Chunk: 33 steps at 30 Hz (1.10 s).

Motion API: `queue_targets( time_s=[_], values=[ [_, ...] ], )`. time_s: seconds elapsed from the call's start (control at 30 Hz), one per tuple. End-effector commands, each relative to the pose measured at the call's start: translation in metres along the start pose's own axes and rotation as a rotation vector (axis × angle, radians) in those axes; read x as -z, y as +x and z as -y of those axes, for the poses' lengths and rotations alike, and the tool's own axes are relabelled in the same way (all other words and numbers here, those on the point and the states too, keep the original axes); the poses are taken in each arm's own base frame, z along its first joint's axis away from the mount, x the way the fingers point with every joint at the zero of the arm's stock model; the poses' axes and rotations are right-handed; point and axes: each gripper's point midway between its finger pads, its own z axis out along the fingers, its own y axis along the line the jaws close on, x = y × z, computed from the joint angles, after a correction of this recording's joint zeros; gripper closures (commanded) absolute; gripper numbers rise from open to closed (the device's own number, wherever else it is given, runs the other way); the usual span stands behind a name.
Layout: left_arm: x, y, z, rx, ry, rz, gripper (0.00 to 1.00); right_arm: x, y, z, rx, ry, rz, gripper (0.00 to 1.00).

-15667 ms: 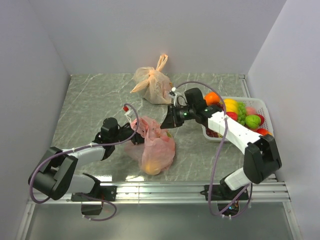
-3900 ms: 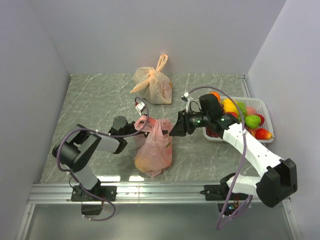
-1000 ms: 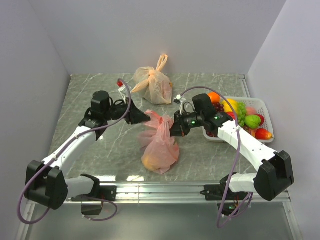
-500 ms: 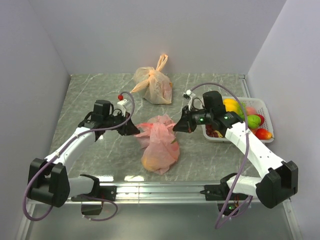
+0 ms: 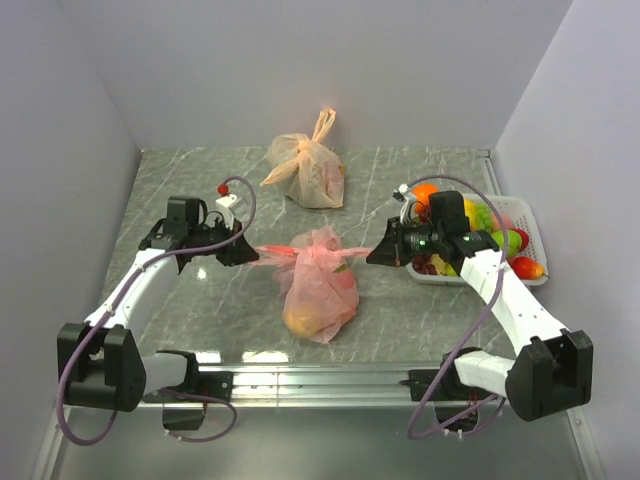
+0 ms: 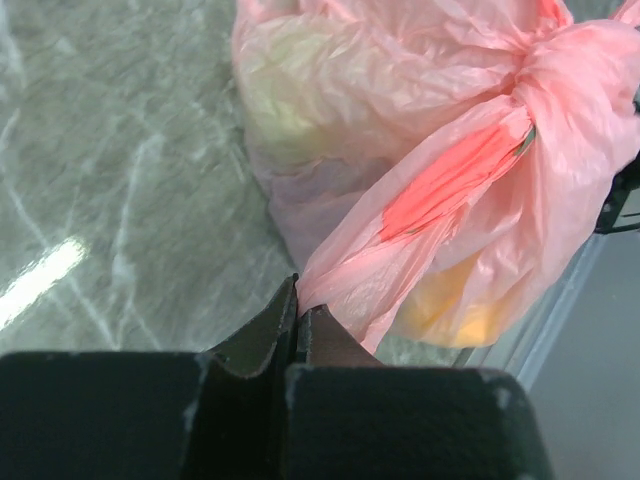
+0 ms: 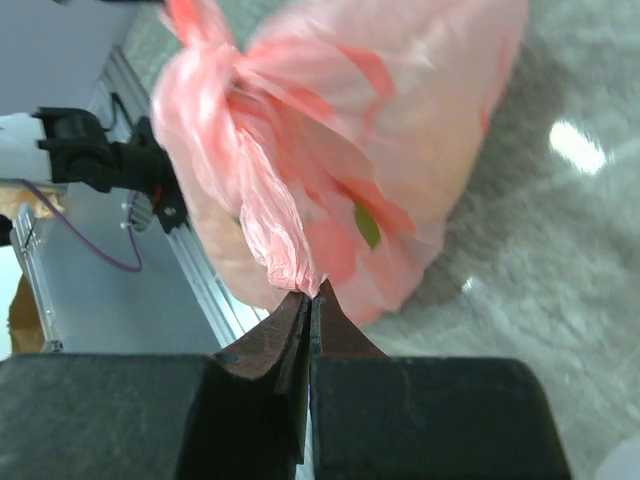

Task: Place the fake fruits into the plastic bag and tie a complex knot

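The pink-red plastic bag (image 5: 318,285) lies mid-table with fake fruits inside, yellow and orange showing through. Its knot (image 5: 322,240) sits at the top, and the two handle ends are stretched out sideways. My left gripper (image 5: 252,254) is shut on the left handle end (image 6: 345,270). My right gripper (image 5: 374,256) is shut on the right handle end (image 7: 275,240). The bag fills the left wrist view (image 6: 400,120) and the right wrist view (image 7: 380,120). More fake fruits (image 5: 478,225) lie in the white basket.
A paler orange-beige bag (image 5: 307,165) with tied upright handles stands at the back of the table. The white basket (image 5: 533,243) stands at the right edge, behind my right arm. Grey walls close in on left, back and right.
Both grippers have moved apart, left one leftward and right one rightward, drawing the handle ends out taut sideways and tightening the knot. The bag has shifted slightly on the table.
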Motion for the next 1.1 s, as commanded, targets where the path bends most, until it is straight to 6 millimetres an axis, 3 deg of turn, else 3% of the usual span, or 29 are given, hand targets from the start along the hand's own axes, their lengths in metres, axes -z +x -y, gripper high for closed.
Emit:
queue_targets(
  time_s=[0.0, 0.13, 0.37, 0.47, 0.5, 0.53, 0.63, 0.87, 1.07],
  values=[
    [0.022, 0.005, -0.037, -0.089, -0.165, -0.04, 1.0, 0.015, 0.013, 0.029, -0.008, 0.13, 0.008, 1.0],
    [0.023, -0.001, -0.017, -0.147, -0.062, -0.005, 1.0, 0.016, 0.026, 0.031, 0.031, 0.13, -0.033, 1.0],
    [0.013, -0.022, 0.03, -0.205, 0.154, 0.041, 0.96, 0.011, 0.003, 0.01, 0.18, 0.05, -0.075, 1.0],
    [0.008, -0.026, 0.039, -0.219, 0.166, 0.044, 0.88, 0.002, -0.001, 0.006, 0.241, 0.081, -0.117, 0.79],
    [0.006, -0.027, 0.042, -0.223, 0.174, 0.046, 0.84, 0.001, -0.005, 0.006, 0.247, 0.091, -0.119, 0.67],
    [0.005, -0.028, 0.044, -0.225, 0.179, 0.052, 0.82, -0.001, -0.006, 0.005, 0.253, 0.099, -0.121, 0.44],
    [0.005, -0.03, 0.046, -0.224, 0.179, 0.056, 0.73, -0.004, -0.009, 0.001, 0.292, 0.113, -0.11, 0.27],
    [0.006, -0.031, 0.047, -0.235, 0.18, 0.06, 0.66, -0.008, -0.02, 0.009, 0.466, 0.19, -0.141, 0.27],
    [0.002, -0.031, 0.045, -0.22, 0.181, 0.059, 0.5, -0.021, -0.026, 0.023, 0.581, 0.225, -0.189, 0.27]
  ],
)
